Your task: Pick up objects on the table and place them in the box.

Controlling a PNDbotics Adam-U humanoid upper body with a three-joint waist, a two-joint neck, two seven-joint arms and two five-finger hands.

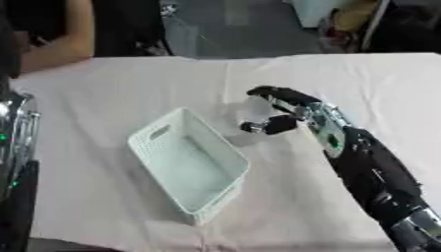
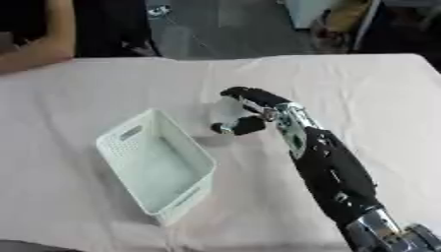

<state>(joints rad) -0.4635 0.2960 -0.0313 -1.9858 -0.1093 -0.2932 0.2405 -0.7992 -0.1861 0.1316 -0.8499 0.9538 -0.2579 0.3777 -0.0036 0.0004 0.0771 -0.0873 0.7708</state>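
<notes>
— Where is the right hand?
— At the box's two o'clock, fingers curled round a pale, see-through object held just beside its far corner above the table.

You had both views looking down from the robot's head onto the table, facing its far edge, with the floor beyond showing at the top. The two eyes sat side by side and shared nearly the whole scene: the white box and the right hand appeared in each. In the right eye view everything lay shifted leftward. The table lay fairly near, filling most of each view.
</notes>
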